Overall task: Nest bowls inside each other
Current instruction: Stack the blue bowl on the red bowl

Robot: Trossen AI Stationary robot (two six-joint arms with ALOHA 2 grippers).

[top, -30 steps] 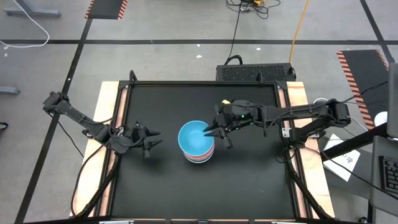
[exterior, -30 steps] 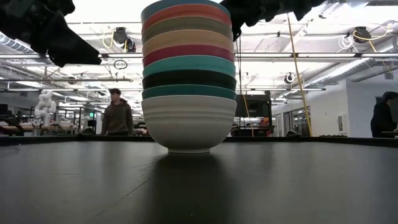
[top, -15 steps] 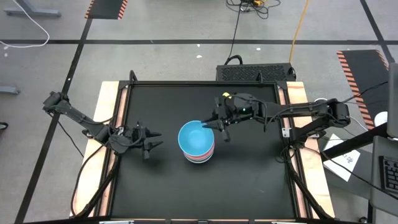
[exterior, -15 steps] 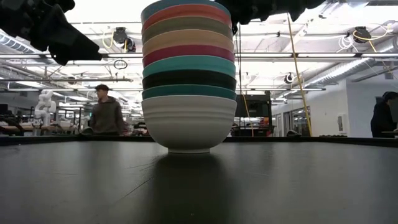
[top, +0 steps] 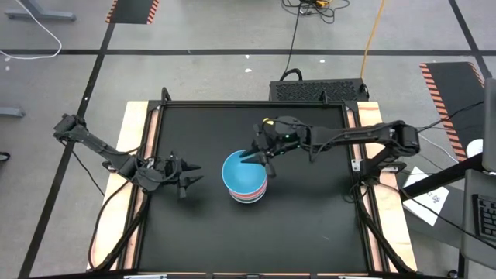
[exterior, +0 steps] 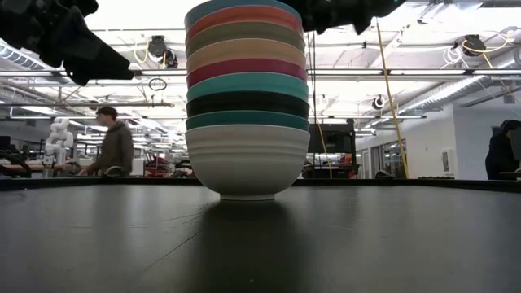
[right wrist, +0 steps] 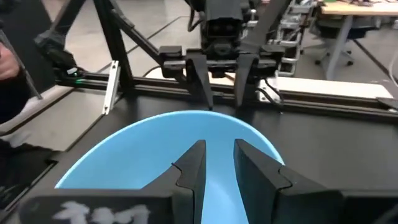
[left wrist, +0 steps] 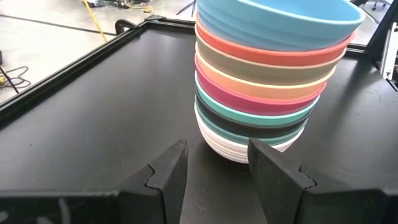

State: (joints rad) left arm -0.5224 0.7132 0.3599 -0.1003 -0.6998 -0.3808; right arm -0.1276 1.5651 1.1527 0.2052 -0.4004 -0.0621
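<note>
Nine bowls stand nested in one stack (top: 245,177) near the table's middle. The white bowl (exterior: 247,159) rests by its base on the black table. Above it come dark green, black, teal, magenta, peach-orange, olive-brown and red, with the light blue bowl (right wrist: 155,149) on top. My right gripper (top: 254,160) hovers over the stack's far right rim, pointing toward the left arm. Its fingers (right wrist: 219,152) are slightly open above the blue bowl. My left gripper (top: 198,173) waits open to the left of the stack (left wrist: 267,74), at about the stack's mid-height.
The black table has a raised frame (top: 155,155) along its edges. Bare black surface lies all around the stack. A person (exterior: 114,150) walks in the room beyond the table's far edge.
My right gripper has moved left, further in over the blue bowl. The stack has kept still. The person in the room behind has walked leftward.
</note>
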